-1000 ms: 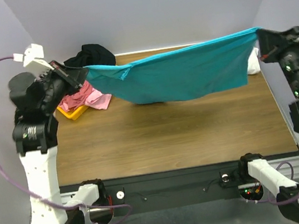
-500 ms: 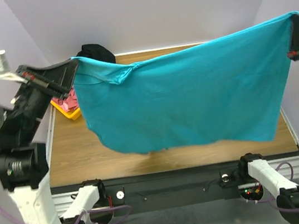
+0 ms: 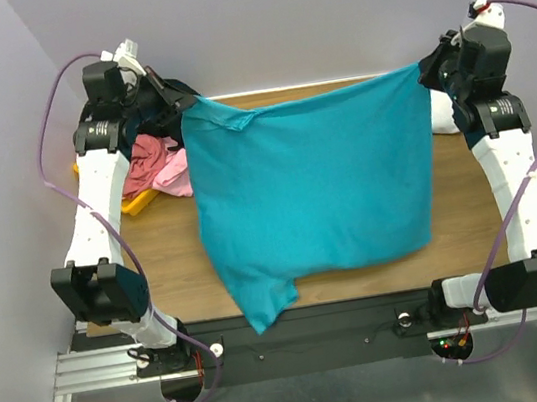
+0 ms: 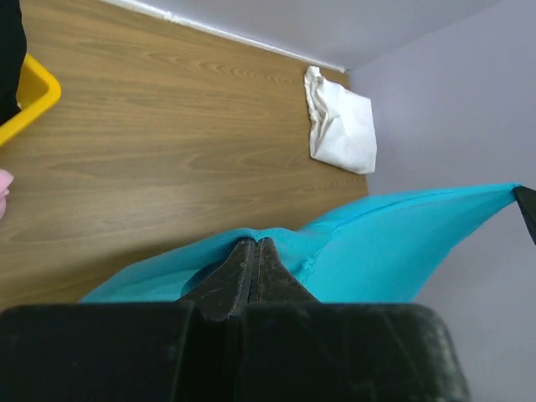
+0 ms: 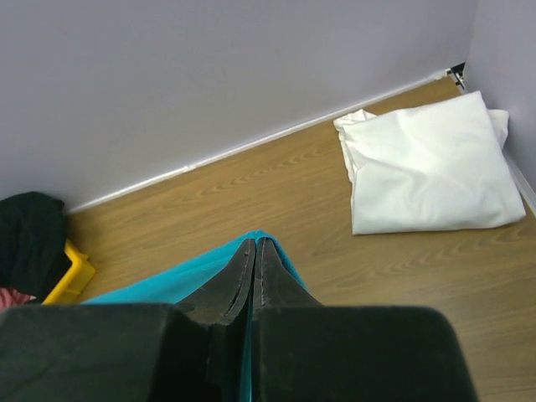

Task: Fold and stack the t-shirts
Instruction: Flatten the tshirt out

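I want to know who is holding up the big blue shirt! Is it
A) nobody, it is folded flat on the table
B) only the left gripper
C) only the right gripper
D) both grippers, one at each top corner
D: the teal t-shirt is spread out between the left gripper and the right gripper, and each one is shut on a top corner of the cloth.

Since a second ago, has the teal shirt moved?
Yes. The teal shirt now spreads down toward the near edge of the table; its hem previously hung over the far half.
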`<state>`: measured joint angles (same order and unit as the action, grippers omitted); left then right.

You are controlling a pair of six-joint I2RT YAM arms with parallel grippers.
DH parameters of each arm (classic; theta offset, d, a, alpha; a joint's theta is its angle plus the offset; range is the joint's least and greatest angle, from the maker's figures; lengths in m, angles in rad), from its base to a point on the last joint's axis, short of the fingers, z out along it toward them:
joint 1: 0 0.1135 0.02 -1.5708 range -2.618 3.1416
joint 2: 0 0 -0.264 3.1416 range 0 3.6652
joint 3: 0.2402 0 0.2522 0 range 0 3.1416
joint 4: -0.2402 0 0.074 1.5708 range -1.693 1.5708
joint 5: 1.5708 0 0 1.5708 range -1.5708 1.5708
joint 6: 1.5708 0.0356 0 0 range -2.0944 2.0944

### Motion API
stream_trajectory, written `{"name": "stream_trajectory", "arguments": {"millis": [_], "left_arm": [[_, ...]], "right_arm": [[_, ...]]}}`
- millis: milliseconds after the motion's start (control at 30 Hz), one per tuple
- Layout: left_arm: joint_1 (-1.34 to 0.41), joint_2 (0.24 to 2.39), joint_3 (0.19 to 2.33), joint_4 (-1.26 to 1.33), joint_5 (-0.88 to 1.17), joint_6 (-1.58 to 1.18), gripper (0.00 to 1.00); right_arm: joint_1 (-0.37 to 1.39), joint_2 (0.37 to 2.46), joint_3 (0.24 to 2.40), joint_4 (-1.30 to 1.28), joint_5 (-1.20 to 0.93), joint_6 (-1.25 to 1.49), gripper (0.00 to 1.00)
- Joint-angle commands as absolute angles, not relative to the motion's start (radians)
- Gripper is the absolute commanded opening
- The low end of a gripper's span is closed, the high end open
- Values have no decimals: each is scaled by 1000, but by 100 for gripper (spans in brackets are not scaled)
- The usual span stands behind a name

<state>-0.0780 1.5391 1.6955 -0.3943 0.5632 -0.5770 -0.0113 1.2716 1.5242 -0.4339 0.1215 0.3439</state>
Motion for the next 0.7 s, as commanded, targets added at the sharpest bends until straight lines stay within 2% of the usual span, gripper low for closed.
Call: {"name": "stream_trajectory", "arguments": {"millis": [0,167,300,500,667], "left_arm": [[-83,1511,1917,-347,598,-517,0],[-83,1523,1960,-345,623,-506,0],[-83,1467,1867,-334,647,-485,0],[-83,1290,1747,-356,667,-472,0],[-83,1158,1788,-484,612,-471,0]], "right_arm": [[-3,1279,1637,-302,109,368,0],[-5,1286,1686,-285,81,367,0],[-5,1233,1668,-285,63,339,0],[-3,1062,1605,-287,54,316,0],[-3,922,1627,-324,78,318,0]]}}
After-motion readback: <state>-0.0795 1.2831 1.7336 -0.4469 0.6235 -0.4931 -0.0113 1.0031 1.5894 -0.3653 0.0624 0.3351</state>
